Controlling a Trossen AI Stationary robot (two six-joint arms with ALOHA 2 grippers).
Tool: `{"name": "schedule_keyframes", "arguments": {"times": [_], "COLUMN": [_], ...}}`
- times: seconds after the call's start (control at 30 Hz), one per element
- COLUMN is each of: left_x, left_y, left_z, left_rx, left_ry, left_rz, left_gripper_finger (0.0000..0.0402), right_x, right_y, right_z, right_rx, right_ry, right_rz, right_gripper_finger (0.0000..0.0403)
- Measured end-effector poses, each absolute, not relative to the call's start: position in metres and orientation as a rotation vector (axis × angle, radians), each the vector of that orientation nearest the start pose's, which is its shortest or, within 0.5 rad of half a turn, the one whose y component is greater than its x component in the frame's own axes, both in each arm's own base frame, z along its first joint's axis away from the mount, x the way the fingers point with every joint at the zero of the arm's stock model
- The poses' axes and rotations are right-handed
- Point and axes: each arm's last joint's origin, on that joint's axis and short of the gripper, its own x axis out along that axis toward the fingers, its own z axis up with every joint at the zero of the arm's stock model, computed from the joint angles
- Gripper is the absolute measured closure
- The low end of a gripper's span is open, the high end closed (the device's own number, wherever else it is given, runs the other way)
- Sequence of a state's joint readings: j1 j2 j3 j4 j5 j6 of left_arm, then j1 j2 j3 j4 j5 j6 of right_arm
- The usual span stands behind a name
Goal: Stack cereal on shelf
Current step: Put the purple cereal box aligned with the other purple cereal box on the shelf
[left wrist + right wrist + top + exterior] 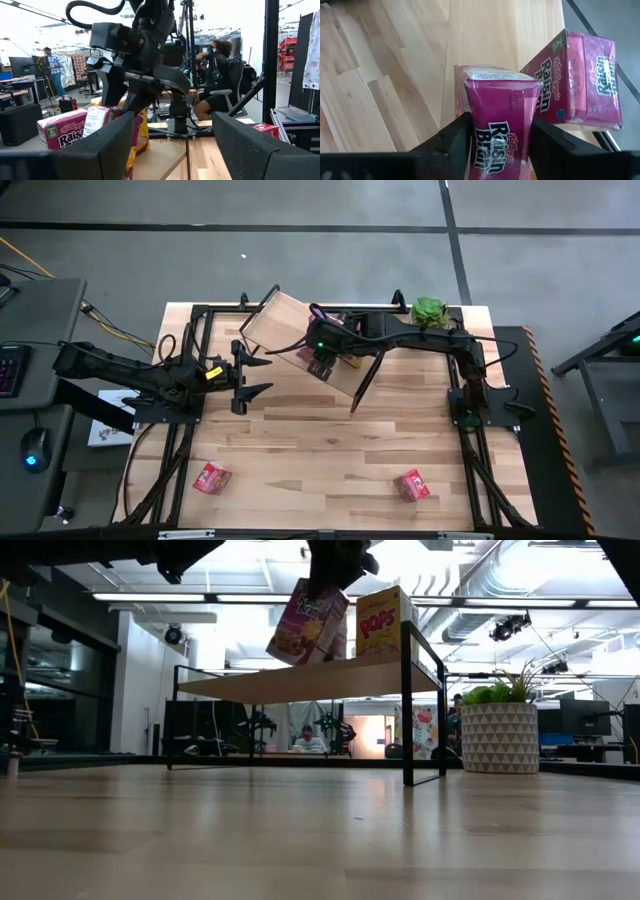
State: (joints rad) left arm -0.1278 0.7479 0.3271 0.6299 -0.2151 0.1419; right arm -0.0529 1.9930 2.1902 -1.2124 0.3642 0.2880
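Note:
The shelf, a light-wood plank on black wire frames, stands slantwise at the table's far side. My right gripper is above it, part open around a pink Raisin Bran box, which shows tilted in the low view. A second pink box lies on the plank, and a yellow Pops box stands upright on it. Two red boxes lie on the table near its front edge. My left gripper is open and empty, just left of the shelf. My right gripper has the pink box by its two broad faces, near the upper end, between its two fingers. The fingers come from above, pointing down. The box hangs tilted over the plank. I cannot tell whether its lower edge touches the plank.
A potted green plant stands at the far right of the table, beside the shelf's end frame. Bare tabletop lies between the shelf and the two red boxes. People sit in the room behind the table.

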Motion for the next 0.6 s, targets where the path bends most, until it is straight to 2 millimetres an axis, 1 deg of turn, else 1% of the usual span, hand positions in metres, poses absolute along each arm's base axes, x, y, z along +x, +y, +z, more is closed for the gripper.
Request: {"name": "schedule_keyframes", "arguments": {"times": [0.2, 0.3, 0.4, 0.6], "left_x": [0.168, 0.168, 0.168, 0.168], "left_y": [-0.0153, -0.0154, -0.0154, -0.0153], "left_z": [0.2574, 0.2573, 0.2573, 0.2573], "left_rx": [0.106, 0.106, 0.106, 0.107], "left_ry": [-0.196, -0.196, -0.196, -0.195], "left_rz": [0.102, 0.101, 0.101, 0.101], "left_gripper_finger": [0.0142, 0.0142, 0.0142, 0.0142], "right_x": [0.406, 0.4059, 0.4062, 0.4087], "right_y": [-0.0322, -0.0326, -0.0335, -0.0349], "right_z": [0.371, 0.3712, 0.3718, 0.3742], "right_rx": [0.097, 0.088, 0.066, 0.009], "right_ry": [0.937, 0.933, 0.923, 0.89], "right_rz": [-0.527, -0.542, -0.567, -0.588], "right_gripper_finger": [0.0167, 0.0143, 0.0133, 0.0132]}}
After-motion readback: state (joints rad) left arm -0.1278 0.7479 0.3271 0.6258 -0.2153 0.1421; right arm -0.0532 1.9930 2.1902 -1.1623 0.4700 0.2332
